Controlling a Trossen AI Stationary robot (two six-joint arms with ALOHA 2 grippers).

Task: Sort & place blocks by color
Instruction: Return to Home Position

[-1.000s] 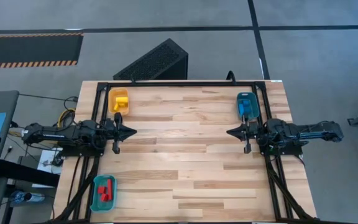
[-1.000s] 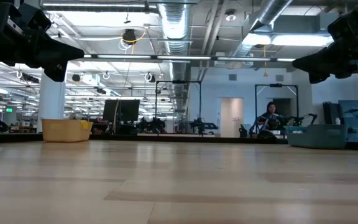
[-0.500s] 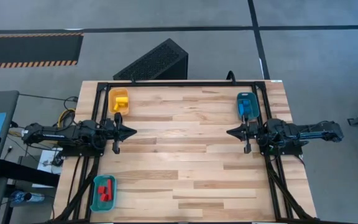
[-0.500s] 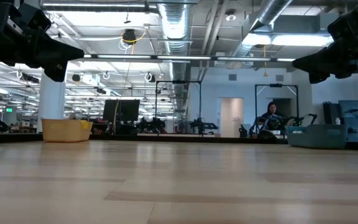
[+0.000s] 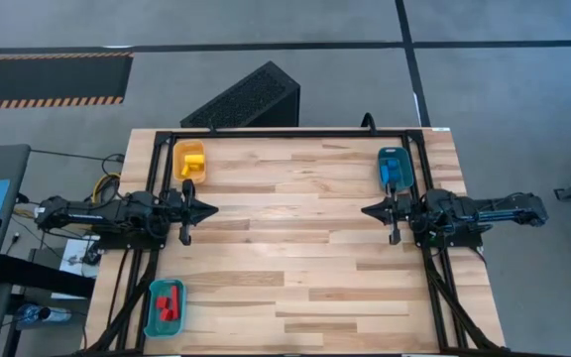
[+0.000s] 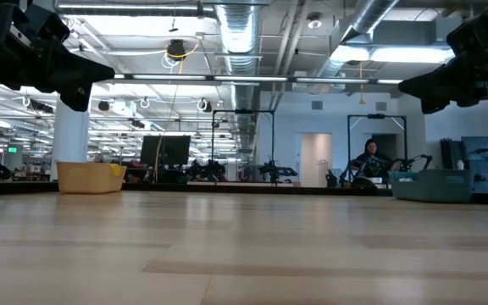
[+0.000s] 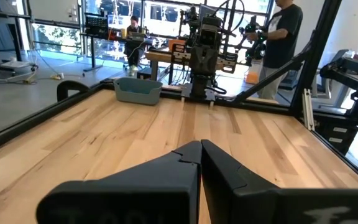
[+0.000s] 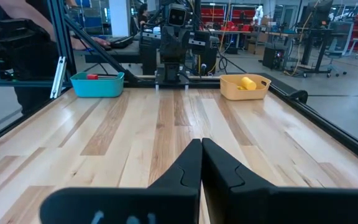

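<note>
1. Desk [image 5: 295, 258] of pale wood planks, framed in black rails, with nothing lying on its middle.
2. The left arm [image 5: 97, 213] stretches in over the desk's left edge and the right arm [image 5: 484, 210] over its right edge (they face each other across the planks). In the low view both are raised off the surface.
3. The left claw [image 5: 209, 209] points inward about halfway along its edge, its fingers pressed together on nothing. The right claw [image 5: 368, 210] mirrors it, also closed and holding nothing. The two are well apart.
4. Three trays sit at the desk's margins. In the high view, the yellow tray [image 5: 175, 159] is at upper left near the left claw, the blue tray [image 5: 382, 169] is at upper right near the right claw, and the green tray [image 5: 150, 315] is at the lower left corner.
5. The yellow blocks [image 5: 194, 159] lie in the yellow tray, the blue blocks [image 5: 393, 167] in the blue tray and the red blocks [image 5: 169, 300] in the green tray.
</note>
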